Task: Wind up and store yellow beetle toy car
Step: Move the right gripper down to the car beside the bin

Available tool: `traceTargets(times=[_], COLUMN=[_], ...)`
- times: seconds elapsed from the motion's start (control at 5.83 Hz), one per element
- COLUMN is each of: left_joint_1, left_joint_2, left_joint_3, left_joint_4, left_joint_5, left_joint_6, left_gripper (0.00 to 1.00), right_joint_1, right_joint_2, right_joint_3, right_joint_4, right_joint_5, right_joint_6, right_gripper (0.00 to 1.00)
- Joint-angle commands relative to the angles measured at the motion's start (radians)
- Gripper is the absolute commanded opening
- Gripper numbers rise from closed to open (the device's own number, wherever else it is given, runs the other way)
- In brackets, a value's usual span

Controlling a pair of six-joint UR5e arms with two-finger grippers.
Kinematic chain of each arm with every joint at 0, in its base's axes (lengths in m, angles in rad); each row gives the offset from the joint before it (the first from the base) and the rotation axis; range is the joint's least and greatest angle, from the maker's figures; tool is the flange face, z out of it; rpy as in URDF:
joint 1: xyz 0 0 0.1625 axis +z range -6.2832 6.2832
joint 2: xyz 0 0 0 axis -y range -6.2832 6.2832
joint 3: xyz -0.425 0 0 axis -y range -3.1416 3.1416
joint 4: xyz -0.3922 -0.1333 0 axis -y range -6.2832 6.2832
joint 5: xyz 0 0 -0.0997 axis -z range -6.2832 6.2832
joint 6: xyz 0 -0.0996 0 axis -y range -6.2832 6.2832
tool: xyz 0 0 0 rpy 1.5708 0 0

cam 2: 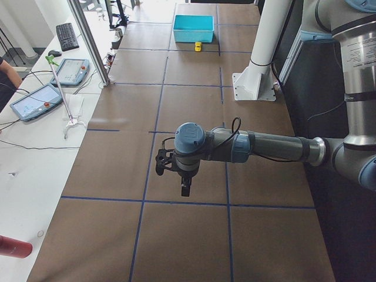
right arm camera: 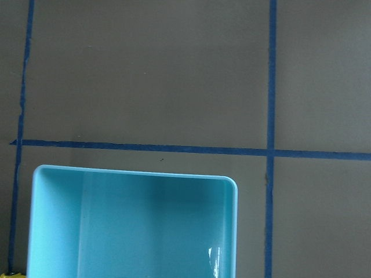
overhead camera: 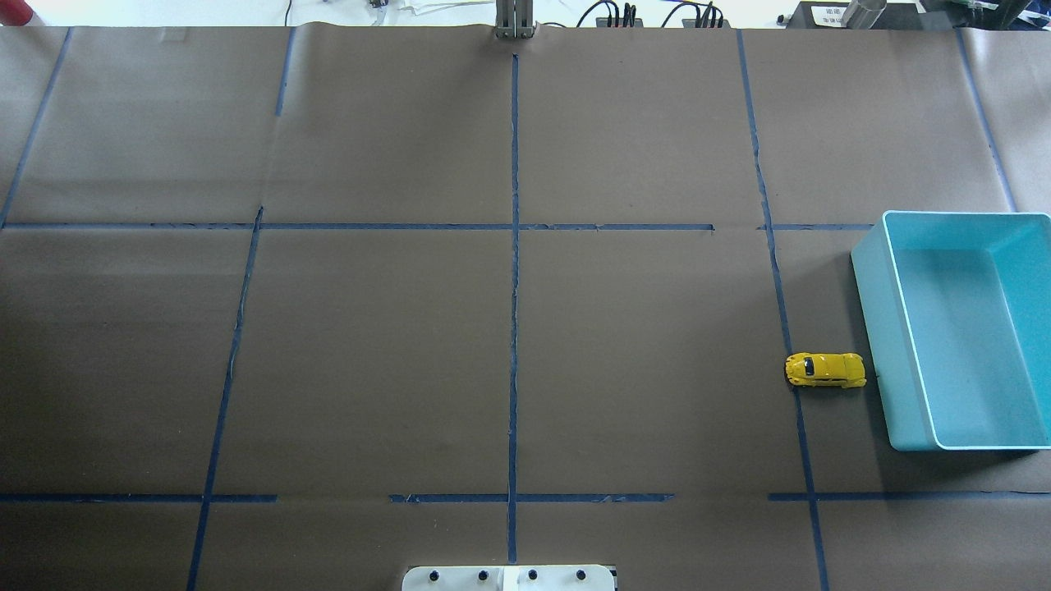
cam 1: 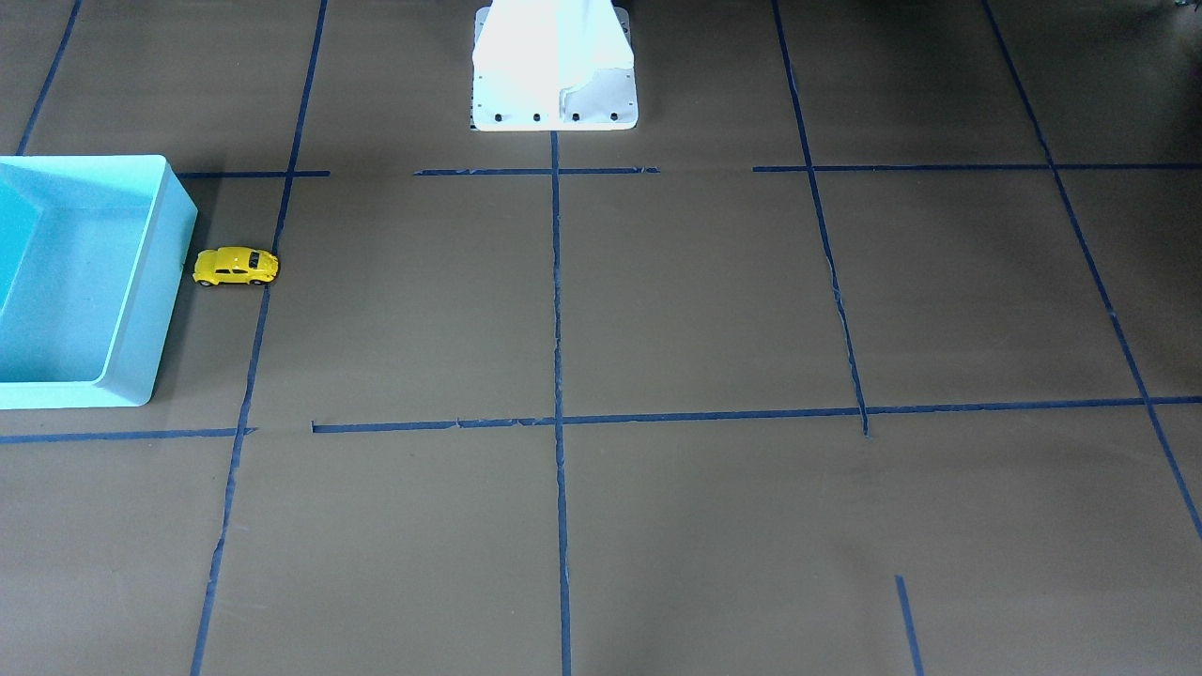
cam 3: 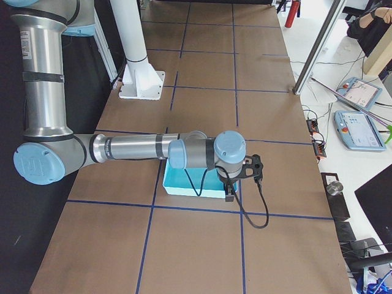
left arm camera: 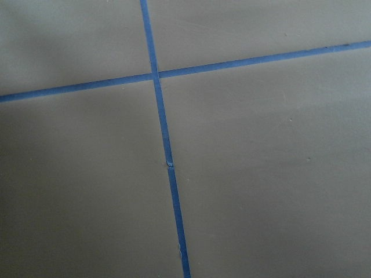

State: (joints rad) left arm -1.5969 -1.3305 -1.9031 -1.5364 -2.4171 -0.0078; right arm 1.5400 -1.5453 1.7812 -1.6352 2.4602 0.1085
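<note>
The yellow beetle toy car (cam 1: 236,267) stands on its wheels on the brown table, just beside the outer wall of the turquoise bin (cam 1: 155,310). It also shows in the overhead view (overhead camera: 824,369) next to the bin (overhead camera: 874,328), and far off in the exterior left view (cam 2: 198,46). The bin is empty. My left gripper (cam 2: 185,189) hangs above the table far from the car; I cannot tell if it is open. My right gripper (cam 3: 229,195) hangs above the bin (cam 3: 184,184); I cannot tell its state. The right wrist view looks down into the bin (right arm camera: 133,172).
Blue tape lines divide the table into squares. The white robot base (cam 1: 554,84) stands at the table's middle edge. A white side table with tablets (cam 2: 35,100) and a keyboard runs along the far edge, behind a metal post (cam 2: 88,41).
</note>
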Motion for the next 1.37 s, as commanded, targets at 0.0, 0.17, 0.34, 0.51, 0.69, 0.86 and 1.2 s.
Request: traceTargets(times=[0.0,0.17,0.34,0.51,0.69,0.86,1.2], left_joint_1=[-0.005,-0.026,-0.031,-0.031,-0.031,-0.031,-0.031], left_joint_2=[0.002,0.004,0.004,0.004,0.004,0.002,0.004], left_joint_3=[0.039,0.038,0.047,0.053,0.059,0.093,0.087], left_joint_4=[-0.001,-0.001,0.001,0.002,0.002,0.001,-0.008], left_joint_5=[0.003,0.000,-0.003,-0.004,-0.004,-0.005,-0.004], left_joint_6=[0.005,0.006,0.006,0.006,0.003,0.002,0.005], left_gripper=[1.00,1.00,1.00,1.00,1.00,1.00,1.00], right_joint_1=[-0.166,-0.235,-0.300,-0.392,-0.429,-0.436,-0.483], right_joint_2=[0.016,0.077,0.129,0.140,0.146,0.127,0.099], right_joint_3=[0.154,0.176,0.196,0.230,0.228,0.227,0.196], right_joint_4=[-0.009,-0.008,-0.003,0.011,0.099,0.119,0.181], right_joint_5=[-0.067,-0.067,-0.061,-0.060,-0.064,-0.053,-0.042], right_joint_6=[0.089,0.091,0.088,0.086,0.086,0.082,-0.149], right_gripper=[1.00,1.00,1.00,1.00,1.00,1.00,1.00])
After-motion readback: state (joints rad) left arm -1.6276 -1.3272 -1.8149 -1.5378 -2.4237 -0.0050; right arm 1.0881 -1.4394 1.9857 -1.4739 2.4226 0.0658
